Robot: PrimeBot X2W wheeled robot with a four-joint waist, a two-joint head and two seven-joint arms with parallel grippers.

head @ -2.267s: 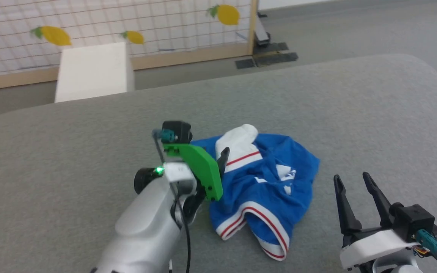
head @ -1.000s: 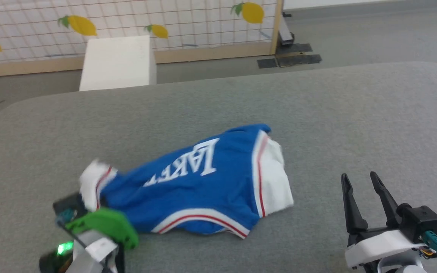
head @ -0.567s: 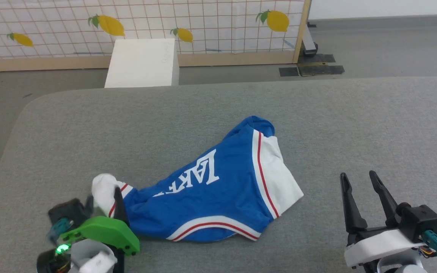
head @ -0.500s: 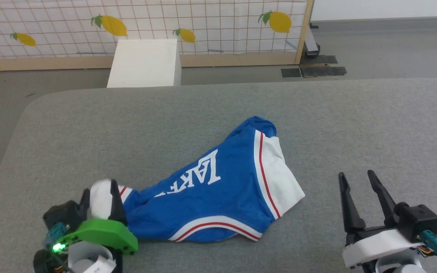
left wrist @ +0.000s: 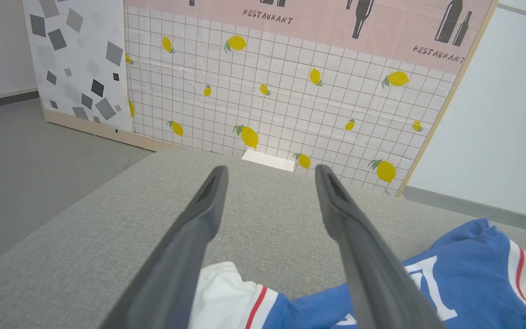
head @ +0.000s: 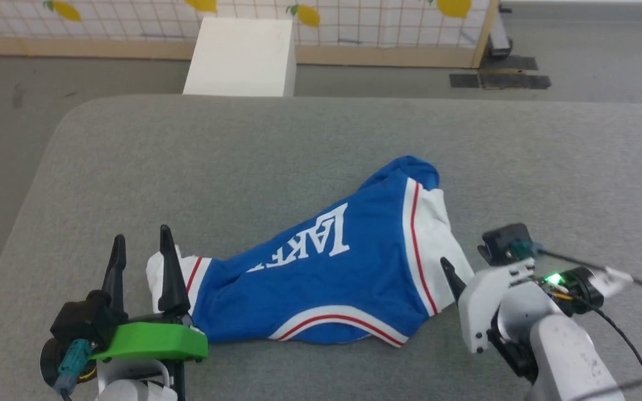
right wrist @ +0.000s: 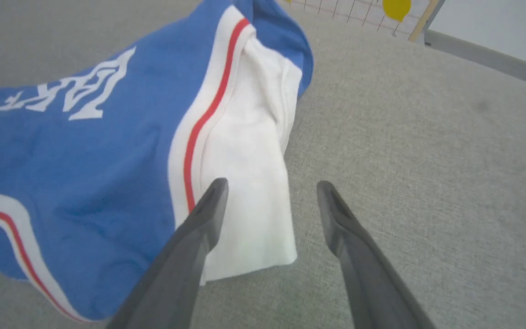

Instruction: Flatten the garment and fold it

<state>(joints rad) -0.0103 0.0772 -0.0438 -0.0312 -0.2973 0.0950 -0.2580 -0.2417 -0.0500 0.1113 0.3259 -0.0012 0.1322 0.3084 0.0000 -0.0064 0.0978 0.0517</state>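
The garment (head: 321,278) lies spread across the grey padded table (head: 243,156). It is royal blue with white lettering facing up, red-and-white trim and a white panel at each end. My left gripper (head: 140,240) stands open at its left white end, holding nothing. The left wrist view shows that gripper (left wrist: 270,169) above the white end of the garment (left wrist: 219,292). My right gripper (head: 455,271) reaches in at the right white end. In the right wrist view that gripper (right wrist: 272,185) is open over the near corner of the garment (right wrist: 85,151), its left finger above the white panel.
A white box (head: 240,55) stands on the floor beyond the table's far edge. Behind it runs a lemon-print partition (head: 354,22) with a wooden frame. The table's rounded left corner (head: 76,117) is well beyond my left arm. Bare grey surface extends far and right of the garment.
My left gripper opened, let go of the garment's left white end and drew back slightly. My right arm swung in to the right white end. The camera also tilted down.
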